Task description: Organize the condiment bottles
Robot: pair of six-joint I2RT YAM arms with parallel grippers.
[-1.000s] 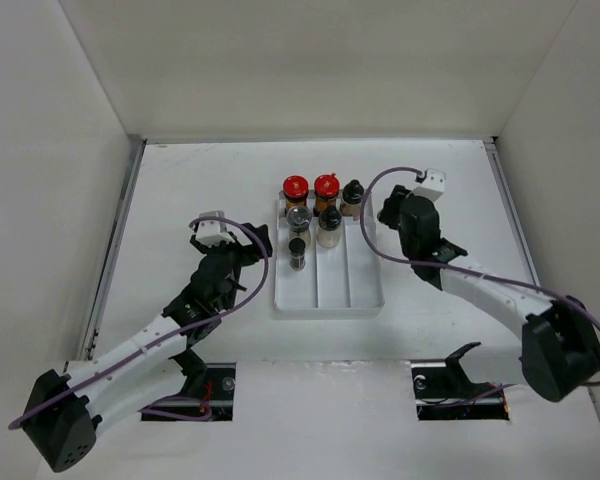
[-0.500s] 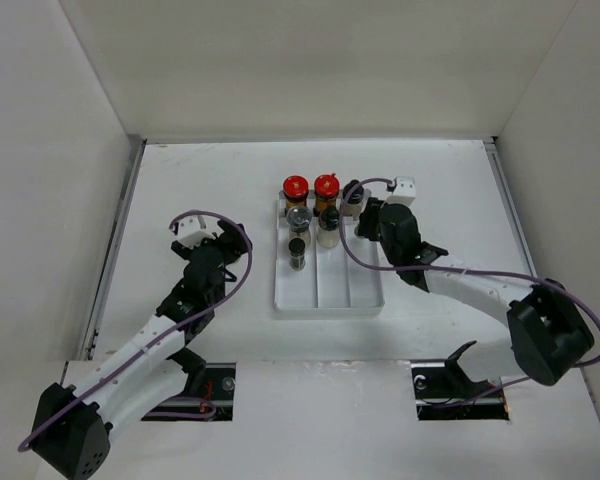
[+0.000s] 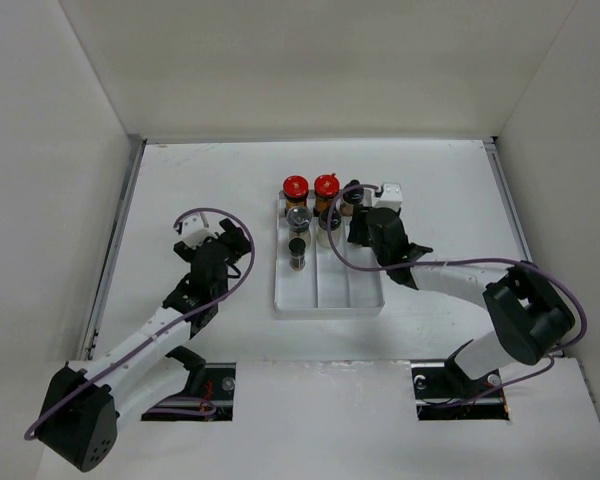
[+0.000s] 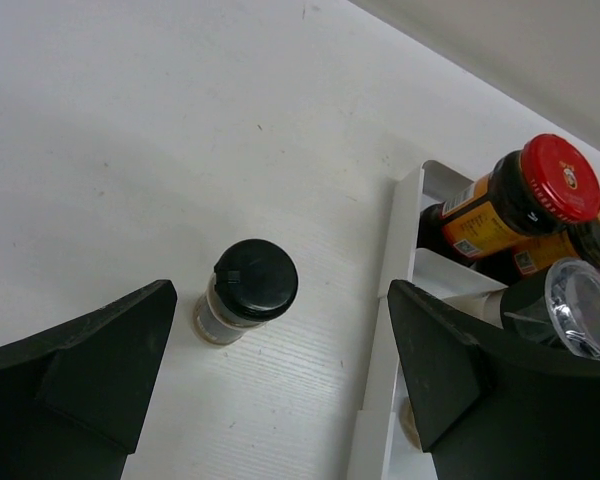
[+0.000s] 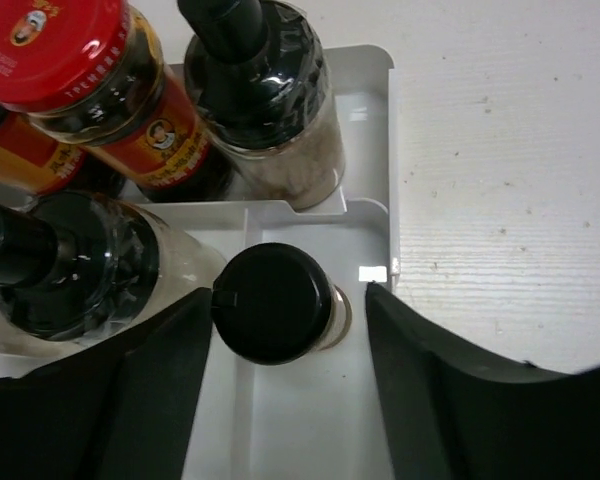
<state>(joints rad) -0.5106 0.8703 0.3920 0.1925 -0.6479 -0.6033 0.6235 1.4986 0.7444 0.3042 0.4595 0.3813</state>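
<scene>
White wood-grain table (image 4: 130, 120), white enclosure walls (image 3: 280, 70); left claw (image 4: 280, 290) released, right claw (image 5: 288, 292) released over tray (image 5: 389, 150).

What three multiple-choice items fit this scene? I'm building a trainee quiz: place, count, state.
1. Where is the black-capped jar under the left gripper? A on the table beside the tray; B inside the tray; C on another jar's lid.
2. How many red caps? A one; B two; C four.
3. The left gripper is: A shut on a jar; B out of view; C open.
Answers: A, it stands outside the tray wall; B, two show at the tray's back; C, its fingers stand clear of the jar.
</scene>
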